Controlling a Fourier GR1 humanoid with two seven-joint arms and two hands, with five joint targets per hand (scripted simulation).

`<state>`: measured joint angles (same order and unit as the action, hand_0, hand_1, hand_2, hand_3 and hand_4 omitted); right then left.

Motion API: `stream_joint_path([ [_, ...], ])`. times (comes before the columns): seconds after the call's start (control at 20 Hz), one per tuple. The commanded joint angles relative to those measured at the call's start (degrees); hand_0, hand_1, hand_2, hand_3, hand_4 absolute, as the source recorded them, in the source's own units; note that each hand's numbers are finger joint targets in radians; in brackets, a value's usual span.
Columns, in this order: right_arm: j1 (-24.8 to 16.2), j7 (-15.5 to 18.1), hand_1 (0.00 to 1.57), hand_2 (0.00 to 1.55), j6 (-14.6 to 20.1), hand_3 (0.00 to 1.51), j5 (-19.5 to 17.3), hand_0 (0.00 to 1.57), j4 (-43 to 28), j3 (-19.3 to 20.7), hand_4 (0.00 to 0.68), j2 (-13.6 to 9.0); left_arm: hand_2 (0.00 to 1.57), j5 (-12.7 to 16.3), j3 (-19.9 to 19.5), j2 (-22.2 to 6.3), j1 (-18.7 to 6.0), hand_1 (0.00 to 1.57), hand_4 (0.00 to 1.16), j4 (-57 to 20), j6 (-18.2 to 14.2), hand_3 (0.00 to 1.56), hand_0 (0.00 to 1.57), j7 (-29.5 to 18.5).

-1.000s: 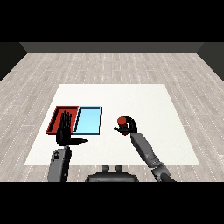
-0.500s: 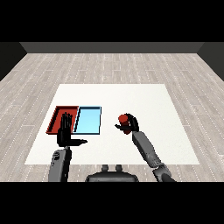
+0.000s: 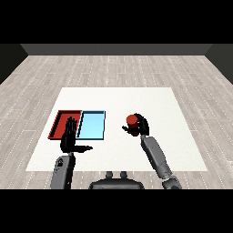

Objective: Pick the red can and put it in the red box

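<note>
red can point(image 3: 132, 119), small, upright, right hand point(image 3: 141, 127) fingers curled round it

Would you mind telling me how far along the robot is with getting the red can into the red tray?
Done: the right robot hand is curled round the can. In hand: the can is to the right of both trays, not over either. Left: carrying it past the blue tray to the red tray and releasing it. The left robot hand is open near the trays.

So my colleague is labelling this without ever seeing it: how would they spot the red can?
On the white table, look right of the two trays. The right hand curls round the red can, the only round red object.
</note>
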<state>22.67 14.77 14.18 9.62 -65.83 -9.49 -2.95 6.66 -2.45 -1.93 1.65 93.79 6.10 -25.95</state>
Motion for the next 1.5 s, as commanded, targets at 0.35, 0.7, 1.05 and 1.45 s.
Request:
stream_joint_path([
  [0.35,-10.3,-5.0,1.46,1.42,-1.9,1.39,0.8,1.46,-28.6,-0.7,0.633,-4.6,0.0,-3.8,8.8,1.9,-5.1,0.0,0.0,6.7,-2.6,0.0,0.0,12.8],
  [0.7,-2.6,-3.1,1.44,1.41,5.2,1.38,-4.6,1.44,-21.0,-4.8,0.622,2.7,0.0,-5.0,13.9,1.9,-7.0,0.0,0.0,4.0,-7.8,0.0,0.0,13.7],
  [1.05,-2.8,0.1,1.42,1.42,5.7,1.4,-3.5,1.42,-22.4,-5.6,0.63,2.9,0.0,-7.0,18.0,1.9,-11.9,0.0,0.0,-3.4,-12.5,0.0,0.0,14.4],
  [1.45,-1.3,4.1,1.44,1.44,10.2,1.4,-1.8,1.44,-18.4,-12.1,0.624,2.9,0.0,-3.9,22.4,1.9,-15.0,0.0,0.0,-8.8,-16.2,0.0,0.0,15.6],
])
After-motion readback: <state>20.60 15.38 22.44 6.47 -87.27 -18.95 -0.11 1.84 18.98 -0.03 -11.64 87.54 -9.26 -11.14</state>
